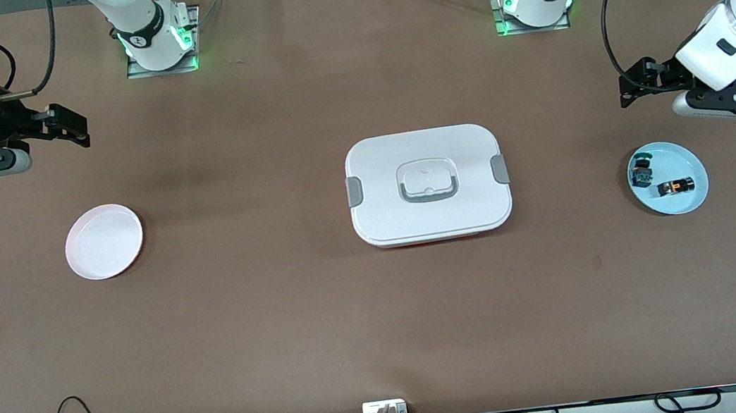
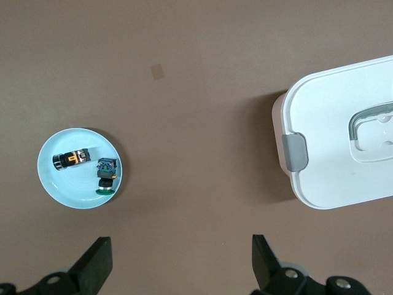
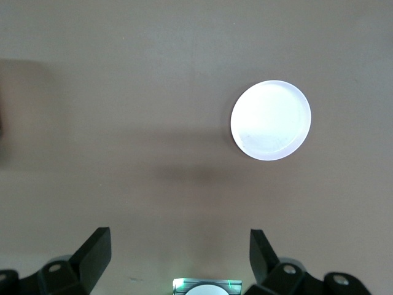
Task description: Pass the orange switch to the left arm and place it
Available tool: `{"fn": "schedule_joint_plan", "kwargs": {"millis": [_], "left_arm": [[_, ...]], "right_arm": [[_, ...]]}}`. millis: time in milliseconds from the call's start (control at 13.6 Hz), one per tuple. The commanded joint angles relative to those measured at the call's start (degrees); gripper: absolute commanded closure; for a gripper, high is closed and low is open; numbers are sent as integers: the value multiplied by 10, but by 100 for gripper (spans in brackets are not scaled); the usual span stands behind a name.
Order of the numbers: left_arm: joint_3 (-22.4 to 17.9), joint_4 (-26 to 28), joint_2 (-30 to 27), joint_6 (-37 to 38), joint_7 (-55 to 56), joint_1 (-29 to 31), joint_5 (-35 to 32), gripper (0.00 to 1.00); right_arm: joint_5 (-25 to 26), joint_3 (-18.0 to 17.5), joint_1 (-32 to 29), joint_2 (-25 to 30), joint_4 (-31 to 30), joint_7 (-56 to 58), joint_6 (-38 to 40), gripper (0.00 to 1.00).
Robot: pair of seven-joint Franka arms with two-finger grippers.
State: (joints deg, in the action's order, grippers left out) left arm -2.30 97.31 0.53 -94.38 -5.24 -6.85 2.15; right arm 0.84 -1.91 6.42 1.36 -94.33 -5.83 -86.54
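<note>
Orange switch [image 1: 676, 186] lying on blue plate [image 1: 685, 154] toward left arm's end, box [image 1: 428, 184] mid-tabletop, white plate [image 1: 104, 241] waiting; both pincers, left [image 1: 636, 86] and right [image 1: 69, 125], spread, aloft; pickup unstarted, likely next: lowering left pincer onto switch.

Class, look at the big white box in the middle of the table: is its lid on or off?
On. The box shows its flat lid seated squarely, with the grey clips at both ends and the handle lying in its recess. Whether the clips are latched cannot be told.
</note>
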Motion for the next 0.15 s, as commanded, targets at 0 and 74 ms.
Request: {"fn": "schedule_joint_plan", "kwargs": {"millis": [0, 74], "left_arm": [[-10, -5, 3, -2, -1, -10, 9, 0], [-10, -5, 4, -1, -1, -10, 9, 0]], "right_arm": [[2, 9, 9, 8, 0, 0, 10, 0], [2, 9, 9, 8, 1, 0, 17, 0]]}}
